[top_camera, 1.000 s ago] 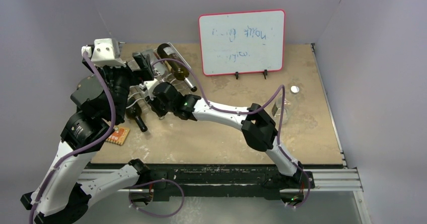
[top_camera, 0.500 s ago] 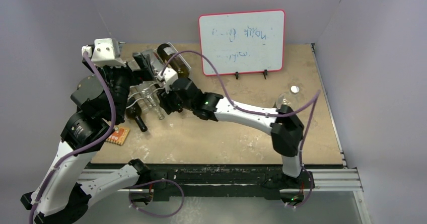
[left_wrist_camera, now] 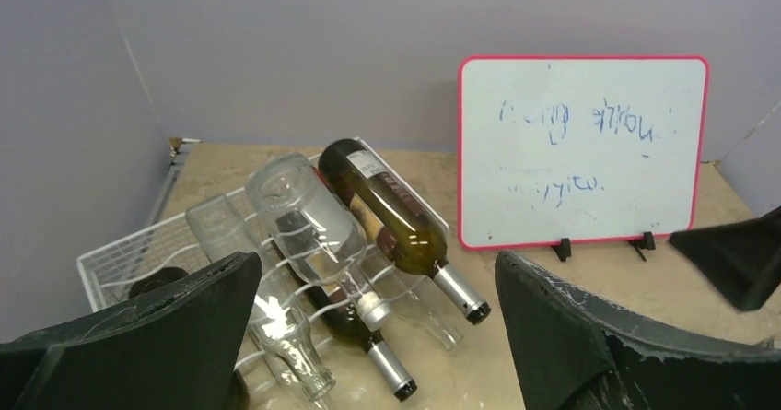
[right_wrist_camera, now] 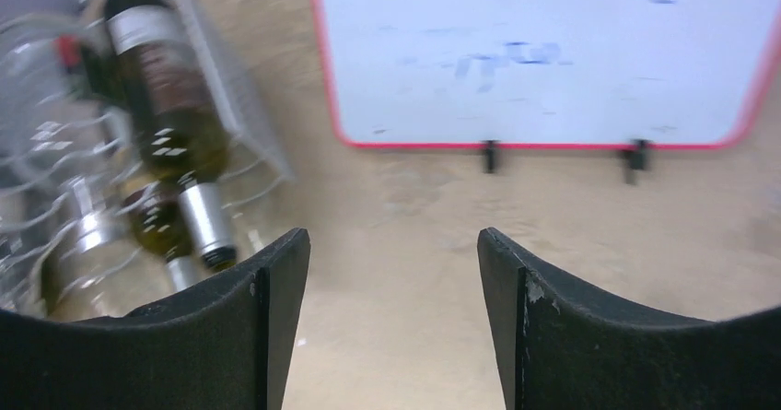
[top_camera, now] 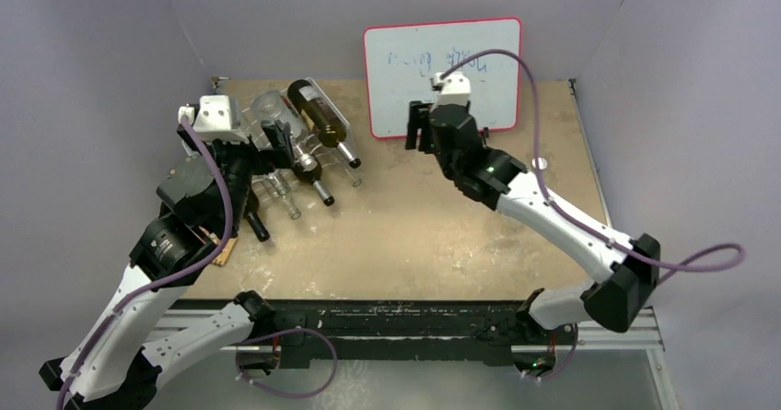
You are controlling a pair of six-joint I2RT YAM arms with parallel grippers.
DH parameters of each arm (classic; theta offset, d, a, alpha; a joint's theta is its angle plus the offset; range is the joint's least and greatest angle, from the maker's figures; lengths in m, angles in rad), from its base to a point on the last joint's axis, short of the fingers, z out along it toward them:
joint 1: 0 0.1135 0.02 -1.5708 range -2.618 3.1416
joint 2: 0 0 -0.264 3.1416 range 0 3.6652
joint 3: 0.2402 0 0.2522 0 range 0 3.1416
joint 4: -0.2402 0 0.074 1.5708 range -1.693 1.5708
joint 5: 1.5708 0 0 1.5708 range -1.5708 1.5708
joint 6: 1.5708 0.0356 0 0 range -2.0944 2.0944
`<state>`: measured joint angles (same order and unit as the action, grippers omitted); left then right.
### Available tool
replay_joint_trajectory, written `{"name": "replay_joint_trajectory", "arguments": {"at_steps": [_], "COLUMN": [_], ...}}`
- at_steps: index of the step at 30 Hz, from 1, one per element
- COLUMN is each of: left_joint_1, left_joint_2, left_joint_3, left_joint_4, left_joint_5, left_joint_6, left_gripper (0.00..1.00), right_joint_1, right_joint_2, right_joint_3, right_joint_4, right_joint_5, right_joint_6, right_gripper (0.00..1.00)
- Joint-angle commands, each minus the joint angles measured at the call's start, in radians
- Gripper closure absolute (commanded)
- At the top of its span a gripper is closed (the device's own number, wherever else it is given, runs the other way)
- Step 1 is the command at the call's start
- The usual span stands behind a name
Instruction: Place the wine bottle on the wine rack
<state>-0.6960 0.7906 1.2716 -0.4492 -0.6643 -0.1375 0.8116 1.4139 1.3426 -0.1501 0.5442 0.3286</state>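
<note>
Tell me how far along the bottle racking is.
Done, apparently: the labelled wine bottle lies on the wine rack beside a clear bottle. In hand: nothing; the right gripper and left gripper are both open and empty. Left: seemingly nothing but parking the arms.

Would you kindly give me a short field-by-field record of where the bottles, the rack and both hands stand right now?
rack: white wire wine rack, back left of the table
upper row: dark labelled wine bottle beside clear glass bottle, both lying down
lower row: dark silver-capped bottle, lying under the clear one
left hand: open, empty, facing the rack
right hand: open, empty, in front of the red-framed whiteboard, apart from the rack
</note>
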Motion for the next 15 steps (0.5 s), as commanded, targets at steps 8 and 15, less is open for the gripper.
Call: {"name": "replay_joint_trajectory", "arguments": {"at_steps": [8,15], "left_joint_1": [0.002,0.001], "left_joint_2": [-0.041,-0.032], "left_joint_3": [-0.132,-0.152], "left_joint_4": [0.124,0.124], "left_joint_5": [0.108,0.135], "left_joint_6": [-0.117,-0.140], "left_gripper": [0.00,0.00], "right_joint_1": [-0.264,-0.458], "right_joint_2": [-0.213,-0.274], "right_joint_3": [-0.053,-0.174], "right_joint_4": [-0.216,-0.230], "right_joint_5": [0.293,0.269], "right_joint_6": [0.059,0.074], "right_gripper": [0.23,0.15]}}
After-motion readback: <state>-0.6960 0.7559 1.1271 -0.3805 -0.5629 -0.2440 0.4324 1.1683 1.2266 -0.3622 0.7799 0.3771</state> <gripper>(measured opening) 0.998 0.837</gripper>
